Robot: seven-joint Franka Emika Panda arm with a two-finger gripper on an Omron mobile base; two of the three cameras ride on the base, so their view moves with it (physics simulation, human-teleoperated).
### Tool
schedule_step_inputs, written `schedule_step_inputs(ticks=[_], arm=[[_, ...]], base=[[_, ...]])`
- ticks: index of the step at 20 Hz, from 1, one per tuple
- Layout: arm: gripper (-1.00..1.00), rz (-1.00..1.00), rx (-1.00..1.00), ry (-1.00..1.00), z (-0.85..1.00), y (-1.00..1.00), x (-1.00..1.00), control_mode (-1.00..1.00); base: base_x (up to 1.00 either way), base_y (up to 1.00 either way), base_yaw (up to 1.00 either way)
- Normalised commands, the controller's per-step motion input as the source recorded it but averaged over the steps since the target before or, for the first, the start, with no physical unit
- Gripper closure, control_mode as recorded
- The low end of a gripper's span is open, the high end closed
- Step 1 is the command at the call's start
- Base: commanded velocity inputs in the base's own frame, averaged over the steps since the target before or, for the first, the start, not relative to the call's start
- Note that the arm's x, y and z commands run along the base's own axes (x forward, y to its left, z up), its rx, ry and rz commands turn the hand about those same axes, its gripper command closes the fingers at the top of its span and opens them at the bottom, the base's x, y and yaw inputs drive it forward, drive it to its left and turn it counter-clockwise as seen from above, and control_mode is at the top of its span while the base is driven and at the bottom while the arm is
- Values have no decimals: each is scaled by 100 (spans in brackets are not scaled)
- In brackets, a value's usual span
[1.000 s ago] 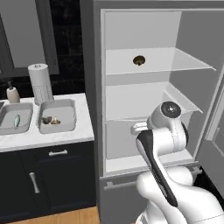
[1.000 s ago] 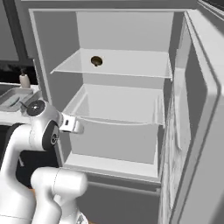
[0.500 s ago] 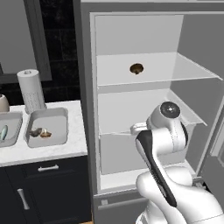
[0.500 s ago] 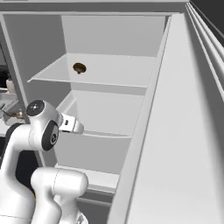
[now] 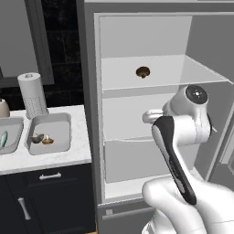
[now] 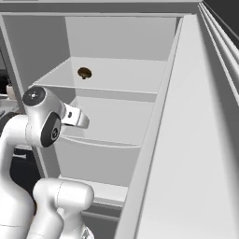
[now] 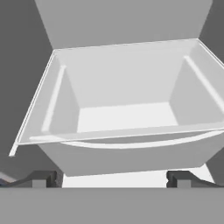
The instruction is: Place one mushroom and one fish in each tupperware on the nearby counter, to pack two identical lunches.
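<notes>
Even, diffuse rendered light fills the open fridge (image 5: 146, 91), with no clear source, glare or hard shadows; its shelves and walls read as soft pale greys. Left of the fridge, the wall is dim and nearly black. Edges look slightly soft and blocky, without lens distortion.

Fridge shelf (image 5: 183, 73) carries one brown mushroom (image 5: 143, 71), sitting near the middle toward the back, alone on it. White marble counter (image 5: 50, 160) left of the fridge holds two grey tupperware trays side by side: right tray (image 5: 64, 123) has a mushroom and something dark in it, left tray (image 5: 13, 123) has a fish (image 5: 3, 138). Paper towel roll (image 5: 32, 93) stands upright behind the trays.
</notes>
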Motion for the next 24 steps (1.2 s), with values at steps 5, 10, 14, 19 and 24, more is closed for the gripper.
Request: schedule_step_inputs(ticks=[5,10,14,19,24], arm=[[-100,0,1,-8,100,-10,-9,-100],[-100,0,-4,-13,100,-7,0,-100],[-100,0,-4,-13,99,7,40,-100],[-100,0,-7,2,32,20,100,-100],[-100,0,0,5,-19,7,86,-100]], base=[[0,0,0],[0,0,0],[0,0,0],[0,0,0],[0,0,0]])
